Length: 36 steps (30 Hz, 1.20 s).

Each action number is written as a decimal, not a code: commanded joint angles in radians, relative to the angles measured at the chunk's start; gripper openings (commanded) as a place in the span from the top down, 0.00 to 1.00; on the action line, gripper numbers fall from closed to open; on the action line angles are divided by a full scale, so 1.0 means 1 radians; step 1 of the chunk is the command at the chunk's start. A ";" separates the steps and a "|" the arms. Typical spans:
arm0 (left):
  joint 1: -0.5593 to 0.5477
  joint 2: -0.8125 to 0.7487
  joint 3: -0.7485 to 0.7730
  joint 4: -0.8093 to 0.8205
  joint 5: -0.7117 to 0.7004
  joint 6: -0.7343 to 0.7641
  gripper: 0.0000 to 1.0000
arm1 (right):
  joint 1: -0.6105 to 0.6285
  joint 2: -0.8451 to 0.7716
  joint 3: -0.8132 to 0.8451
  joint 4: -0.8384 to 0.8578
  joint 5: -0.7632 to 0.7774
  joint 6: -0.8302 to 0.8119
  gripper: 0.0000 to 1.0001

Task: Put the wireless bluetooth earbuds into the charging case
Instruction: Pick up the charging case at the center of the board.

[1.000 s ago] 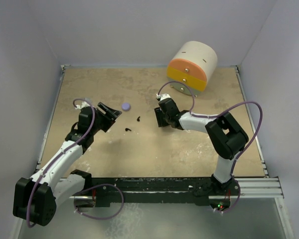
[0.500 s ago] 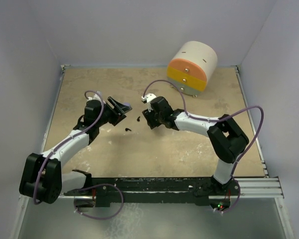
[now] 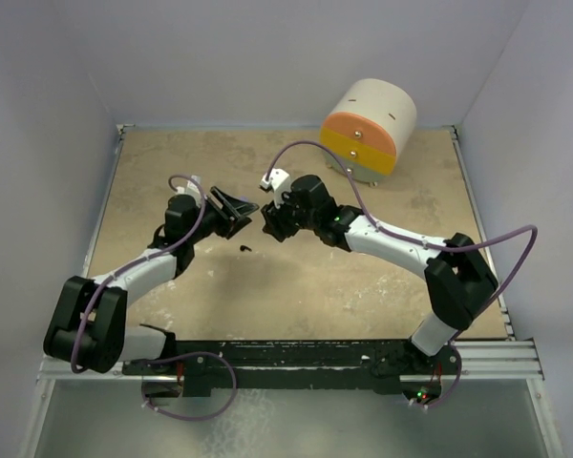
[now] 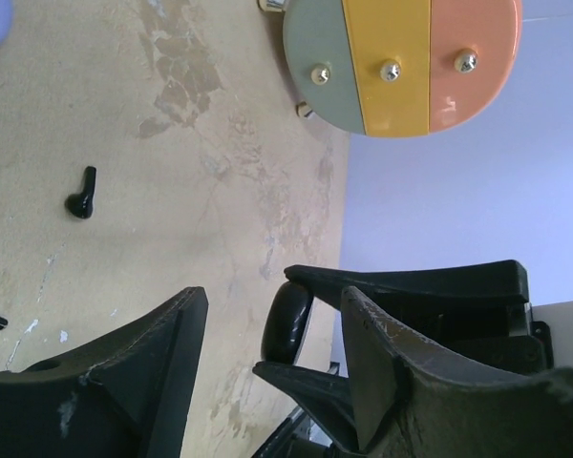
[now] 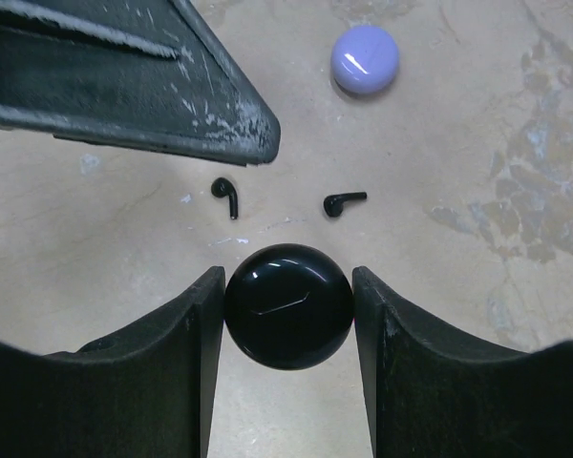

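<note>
My right gripper [image 5: 288, 286] is shut on the round black charging case [image 5: 288, 305] and holds it above the table. Two black earbuds [image 5: 227, 194] [image 5: 342, 201] lie on the table just beyond it. The lavender round case [image 5: 365, 59] lies farther off. My left gripper [image 4: 267, 307] is open and empty, facing the right gripper, with the black case [image 4: 288, 322] edge-on ahead of its fingertips. In the top view the left gripper [image 3: 244, 208] and right gripper [image 3: 268, 227] nearly meet, with one black earbud [image 3: 245, 249] below them. The lavender earbuds are not in view.
A round cabinet with green, yellow and orange drawers [image 3: 368, 129] stands at the back right and shows in the left wrist view [image 4: 411, 57]. The table [image 3: 296, 296] is walled at the back and on both sides.
Both arms have swung toward the middle. The right gripper moved left over one earbud. The left gripper moved right and now covers the lavender case in the top view.
</note>
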 commanded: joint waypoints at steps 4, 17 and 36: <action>-0.030 -0.004 -0.037 0.163 0.052 -0.031 0.44 | 0.000 -0.015 0.060 0.025 -0.083 -0.045 0.81; -0.066 -0.025 -0.085 0.269 0.068 -0.070 0.50 | 0.000 -0.010 0.093 0.030 -0.119 -0.040 0.81; -0.078 -0.039 -0.097 0.276 0.074 -0.060 0.78 | 0.000 0.001 0.111 0.054 -0.153 -0.043 0.81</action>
